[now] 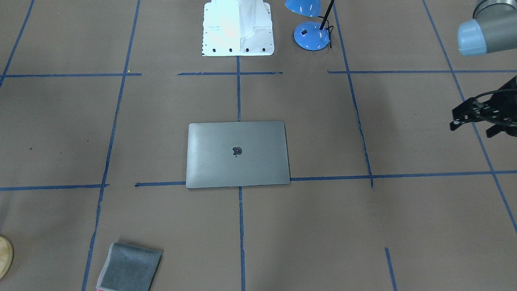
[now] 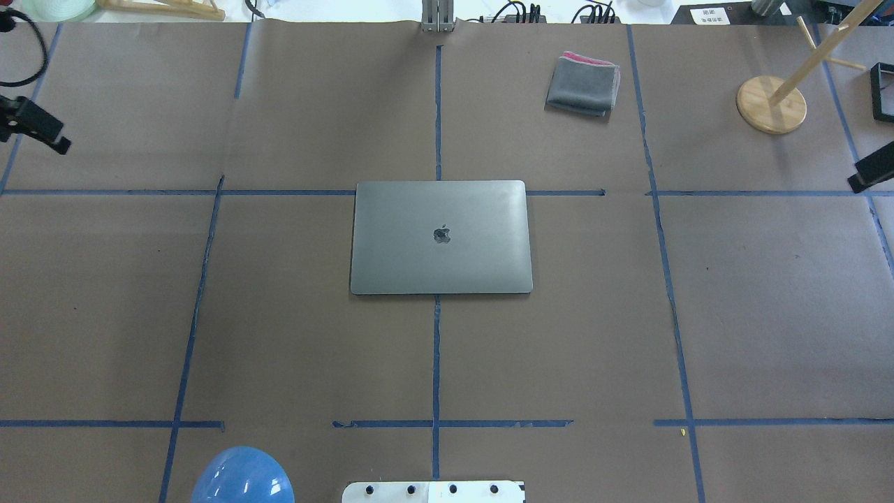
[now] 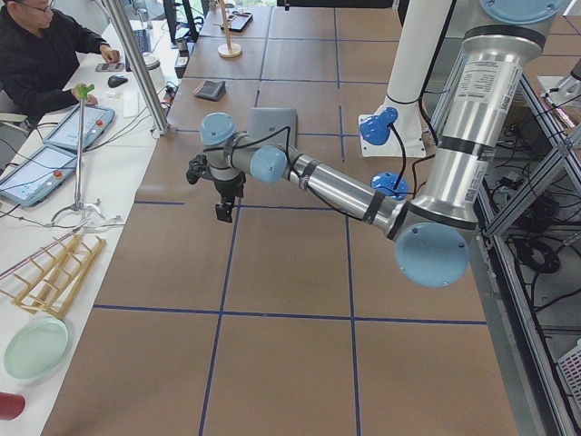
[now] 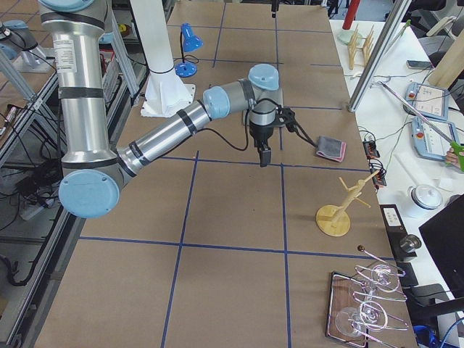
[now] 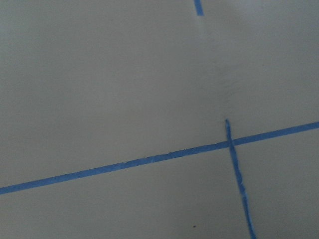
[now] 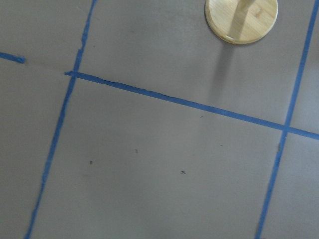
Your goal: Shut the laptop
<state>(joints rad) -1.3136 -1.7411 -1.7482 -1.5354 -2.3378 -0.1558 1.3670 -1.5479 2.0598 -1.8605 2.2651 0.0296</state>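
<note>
The space-grey laptop [image 2: 441, 237] lies flat in the middle of the table with its lid down and the dark apple logo facing up; it also shows in the front-facing view [image 1: 238, 154]. My left gripper [image 1: 472, 128] hovers open and empty far off to the laptop's side, near the table's edge. My right gripper [image 4: 280, 139] hangs over the opposite side, its fingers spread and empty. Only one of its fingers [image 2: 873, 168] shows in the overhead view. The left wrist view shows only bare table and blue tape; the right one also shows the round base of the wooden stand.
A small folded grey cloth [image 2: 583, 85] lies beyond the laptop. A wooden stand [image 2: 770, 105] is at the far right. A blue desk lamp [image 1: 311, 34] stands beside the white robot base [image 1: 238, 28]. Blue tape lines cross the brown table.
</note>
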